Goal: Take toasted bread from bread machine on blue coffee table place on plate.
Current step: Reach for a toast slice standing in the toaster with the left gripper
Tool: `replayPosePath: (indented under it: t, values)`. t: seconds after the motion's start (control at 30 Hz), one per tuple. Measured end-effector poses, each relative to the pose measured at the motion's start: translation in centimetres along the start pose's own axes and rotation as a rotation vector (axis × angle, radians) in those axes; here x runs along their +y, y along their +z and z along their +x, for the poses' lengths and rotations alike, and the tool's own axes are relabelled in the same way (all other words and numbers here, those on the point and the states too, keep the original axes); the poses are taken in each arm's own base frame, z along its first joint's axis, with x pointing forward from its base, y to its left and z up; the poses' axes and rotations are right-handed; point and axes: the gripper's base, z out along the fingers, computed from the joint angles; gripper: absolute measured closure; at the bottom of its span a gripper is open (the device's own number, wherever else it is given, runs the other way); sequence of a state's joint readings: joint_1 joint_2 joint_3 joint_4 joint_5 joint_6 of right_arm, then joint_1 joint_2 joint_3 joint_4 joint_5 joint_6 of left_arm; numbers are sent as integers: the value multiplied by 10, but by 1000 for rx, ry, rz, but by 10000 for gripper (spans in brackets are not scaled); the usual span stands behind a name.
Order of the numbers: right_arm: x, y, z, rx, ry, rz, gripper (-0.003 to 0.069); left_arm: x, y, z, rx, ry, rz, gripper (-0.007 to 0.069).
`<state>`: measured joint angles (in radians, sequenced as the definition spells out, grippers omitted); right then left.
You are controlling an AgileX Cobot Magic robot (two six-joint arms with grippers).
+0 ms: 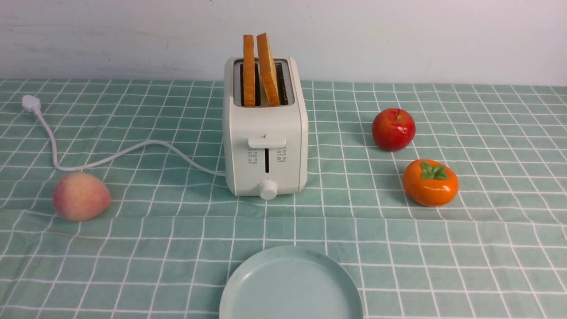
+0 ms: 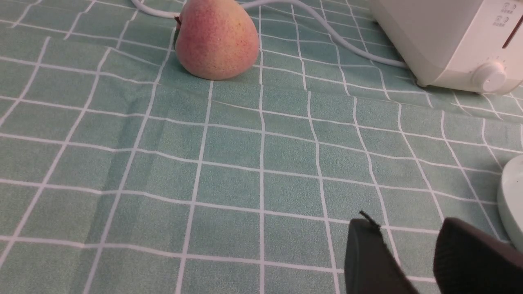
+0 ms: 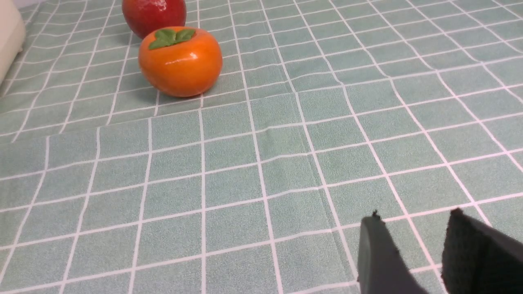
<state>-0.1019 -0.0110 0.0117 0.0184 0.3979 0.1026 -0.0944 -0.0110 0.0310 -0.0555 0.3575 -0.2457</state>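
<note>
The toasted bread point(image 1: 258, 70) stood on edge in the two slots of the bread machine point(image 1: 265, 133), about half of each slice showing above the top. The left slice was upright and the right one leaned its top toward its neighbour. The bread machine sat mid-table on the blue coffee table point(image 1: 133, 248), at 12 o'clock from the plate point(image 1: 290, 283), which lay bare at the near edge. Seen from the robot, the slices showed only their thin crust edges, so their broad faces ran along the 6-to-12 line and looked toward 9 and 3 o'clock. A pinch would therefore probably have to close across that line from above.

Neither arm appeared in the front view. The left gripper point(image 2: 408, 228) hung low over bare cloth, its fingers parted and holding nothing. A peach point(image 2: 216, 38) and the corner of the bread machine lay ahead of it, with the plate's rim close beside it. The right gripper point(image 3: 416, 218) was likewise spread and empty over bare cloth, facing a persimmon point(image 3: 180, 61) and a red apple point(image 3: 154, 14), with only a sliver of the bread machine in sight. The left arm looked somewhat nearer the bread, roughly at 7 o'clock from it, though both were well short and below the slices.
</note>
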Motion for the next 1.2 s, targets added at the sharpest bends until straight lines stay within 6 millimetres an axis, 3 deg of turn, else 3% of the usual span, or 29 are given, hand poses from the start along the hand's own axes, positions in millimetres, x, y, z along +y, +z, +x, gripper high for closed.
replayPosePath:
  t: [0.23, 0.5, 0.73, 0.9, 0.93, 0.97, 1.0, 1.1, 1.17, 1.2]
  values:
    - [0, 0, 0, 0, 0, 0, 419, -2, 0, -5, -55, -33, 19, 386]
    - [0, 0, 0, -5, -8, 3, 419, -8, -5, -29, -297, -461, 162, 386]
    - [-1, 0, -1, -19, -42, 15, 419, -4, -12, -46, -491, -650, 225, 403]
    - [3, 1, -5, -89, 107, -43, 419, -1, -26, -66, -709, -696, 268, 540]
    - [5, 0, -10, -138, 218, -78, 419, -6, -35, -79, -745, -697, 300, 622]
    - [5, 0, -12, -152, 231, -81, 419, -6, -34, -79, -740, -697, 299, 629]
    - [6, -1, -16, -200, 316, -104, 419, -15, -46, -96, -729, -694, 340, 638]
    - [6, -2, -21, -254, 380, -118, 419, -28, -56, -119, -656, -655, 363, 638]
    - [5, -3, -26, -300, 434, -128, 419, -47, -55, -142, -453, -537, 323, 638]
    - [5, -3, -26, -303, 437, -128, 419, -48, -55, -144, -434, -532, 319, 638]
